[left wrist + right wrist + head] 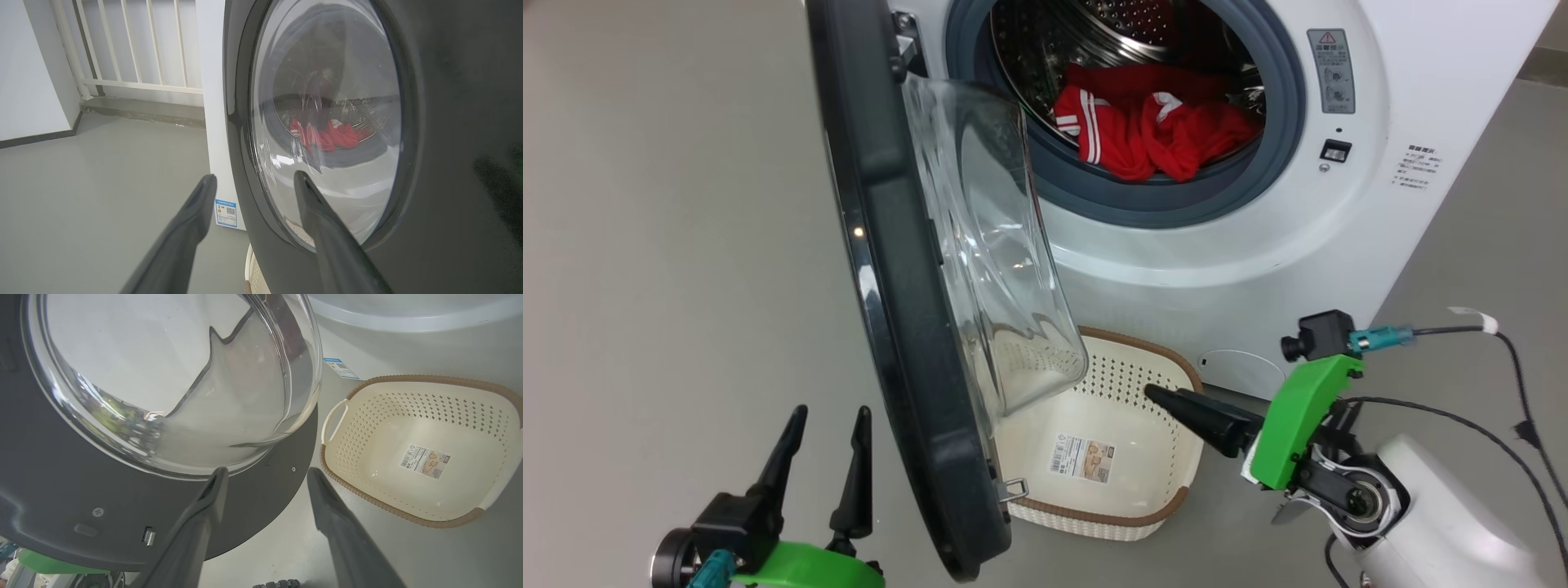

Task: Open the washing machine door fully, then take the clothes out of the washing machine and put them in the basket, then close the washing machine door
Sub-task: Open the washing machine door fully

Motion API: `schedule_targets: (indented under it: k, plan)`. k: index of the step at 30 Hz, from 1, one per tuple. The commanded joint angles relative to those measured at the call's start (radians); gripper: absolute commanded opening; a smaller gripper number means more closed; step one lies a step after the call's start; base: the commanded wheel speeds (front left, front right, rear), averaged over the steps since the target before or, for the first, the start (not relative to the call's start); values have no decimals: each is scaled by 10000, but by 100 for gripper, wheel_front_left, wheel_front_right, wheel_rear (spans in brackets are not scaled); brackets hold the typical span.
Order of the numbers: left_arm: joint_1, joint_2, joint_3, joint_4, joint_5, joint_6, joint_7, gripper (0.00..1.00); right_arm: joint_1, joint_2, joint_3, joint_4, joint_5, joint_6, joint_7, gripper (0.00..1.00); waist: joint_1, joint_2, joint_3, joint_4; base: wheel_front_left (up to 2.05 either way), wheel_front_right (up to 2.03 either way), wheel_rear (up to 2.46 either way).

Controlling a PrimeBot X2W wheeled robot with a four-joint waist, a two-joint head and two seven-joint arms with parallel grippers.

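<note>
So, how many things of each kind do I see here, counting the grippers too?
washing machine: 1
washing machine door: 1
basket: 1
heap of red clothes: 1 (single garments cannot be told apart)
grippers: 2, left gripper and right gripper
total: 6

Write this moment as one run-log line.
door: open | clothes: in washing machine | basket: empty | left gripper: jaws open, empty | right gripper: jaws open, empty

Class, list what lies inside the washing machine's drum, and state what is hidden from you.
Red clothes with white stripes lie heaped at the bottom of the perforated steel drum. Whatever sits beneath or behind the heap is covered, and the drum's top is cropped.
</note>
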Motion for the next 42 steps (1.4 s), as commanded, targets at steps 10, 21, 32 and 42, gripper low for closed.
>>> schedule_targets:
  k: [10,21,32,42]
  plan:
    - [9,158,636,-144,-4,41,-95,100,340,-1105,1129,388,-1468,90,-3298,100,0,0,10,-199,0,0,0]
    - [46,158,836,-95,32,2,-95,100,36,-1564,2395,984,-2876,90,-6690,100,0,0,17,-388,0,0,0]
    - [58,158,960,-159,75,-9,-95,100,779,-1090,-145,-87,-6051,90,-6991,100,0,0,28,-394,0,0,0]
    - [66,158,894,-178,61,-20,-95,100,2388,-420,-2007,-931,-8109,90,-6993,100,0,0,10,-241,0,0,0]
